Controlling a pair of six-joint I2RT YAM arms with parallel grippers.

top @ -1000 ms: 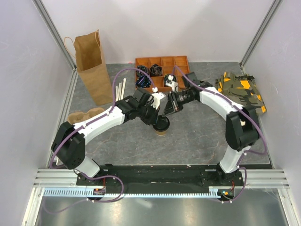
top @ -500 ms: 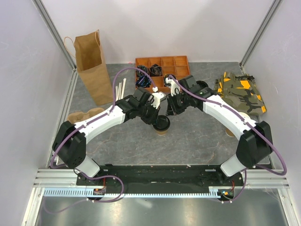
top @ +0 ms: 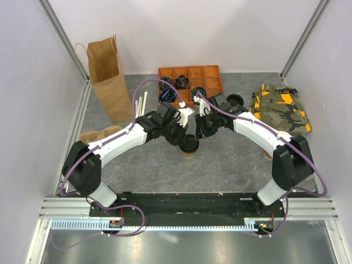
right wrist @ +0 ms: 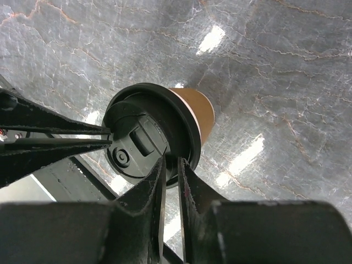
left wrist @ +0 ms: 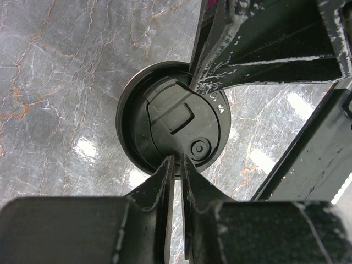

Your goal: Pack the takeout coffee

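The takeout coffee, a tan cup under a black lid, stood mid-table on grey marbled stone, with white walls around. The left gripper and the right gripper, fingers pressed together, met at its rim.

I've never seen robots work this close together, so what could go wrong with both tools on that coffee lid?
The left tool and right tool sit shut on different edges of the black lid. Uneven pressing might tip the light paper cup, which nothing grips by its side, or seat the lid crooked. The tool tips are close together, so they could collide.
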